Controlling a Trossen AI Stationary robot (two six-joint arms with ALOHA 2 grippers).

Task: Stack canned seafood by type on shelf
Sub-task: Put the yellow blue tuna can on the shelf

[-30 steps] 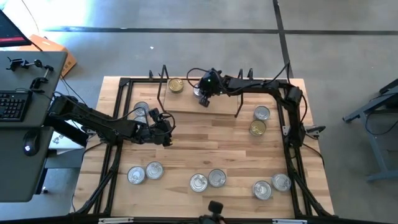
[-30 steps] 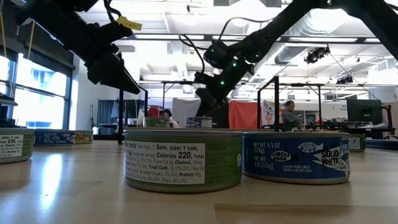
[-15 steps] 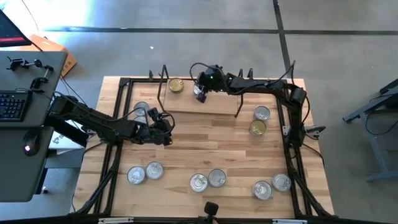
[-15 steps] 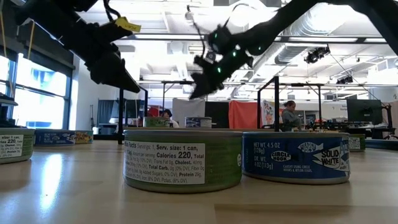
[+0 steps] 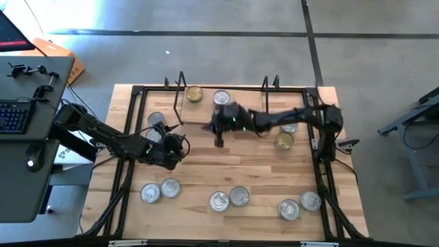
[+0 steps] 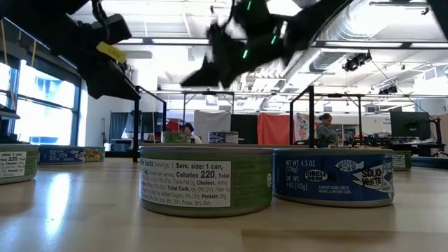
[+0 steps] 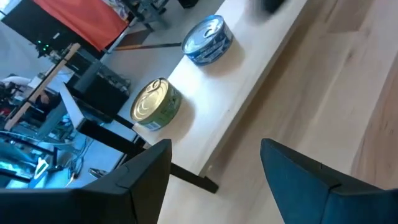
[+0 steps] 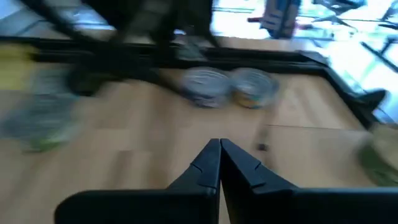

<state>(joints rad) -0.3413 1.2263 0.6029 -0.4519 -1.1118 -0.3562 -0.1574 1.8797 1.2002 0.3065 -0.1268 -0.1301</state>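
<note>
Two short round tins are on the low light-wood shelf with black rod frame (image 5: 206, 110), up at 12 o'clock on the table: a gold-lidded green-label tin (image 5: 194, 94) and, just at its 3 o'clock, a silver-lidded blue-label tin (image 5: 221, 98). The right gripper (image 5: 219, 130) hangs over the shelf's front edge, fingers pinched together and holding nothing. The left gripper (image 5: 180, 146) sits around 9 o'clock, fingers (image 7: 298, 180) spread wide, empty. Other loose tins are scattered toward 6 o'clock.
</note>
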